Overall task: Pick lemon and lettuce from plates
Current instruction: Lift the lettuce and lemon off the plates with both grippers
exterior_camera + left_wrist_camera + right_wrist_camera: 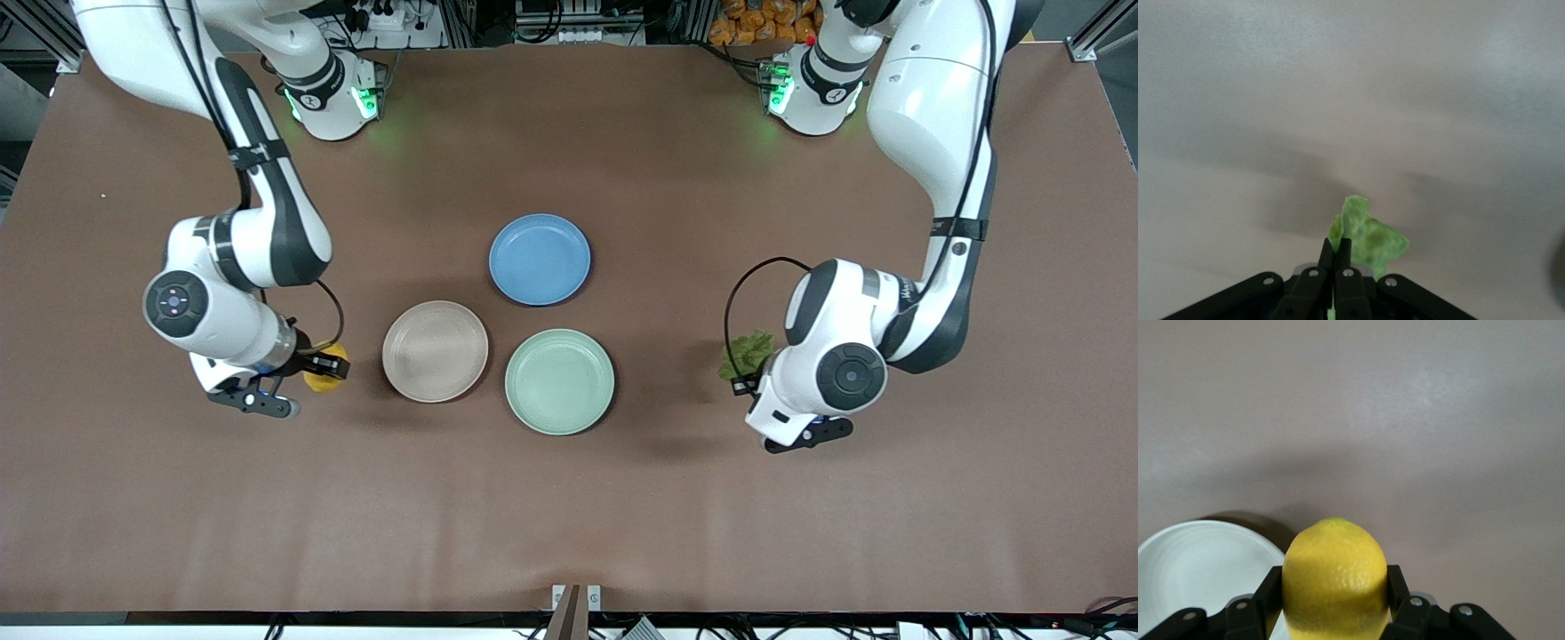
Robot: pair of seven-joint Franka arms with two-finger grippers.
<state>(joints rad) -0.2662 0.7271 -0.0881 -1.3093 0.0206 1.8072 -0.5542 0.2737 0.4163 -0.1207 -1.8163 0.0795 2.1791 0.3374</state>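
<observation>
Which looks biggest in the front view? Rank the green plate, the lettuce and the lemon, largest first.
1. Green plate, clearly the largest.
2. Lettuce, held by the left gripper.
3. Lemon, held by the right gripper.
Both are partly hidden, so their order is unsure.

Your front camera looks steeply down on the table [569,516]; each wrist camera looks closely past its fingers at that same table.
</observation>
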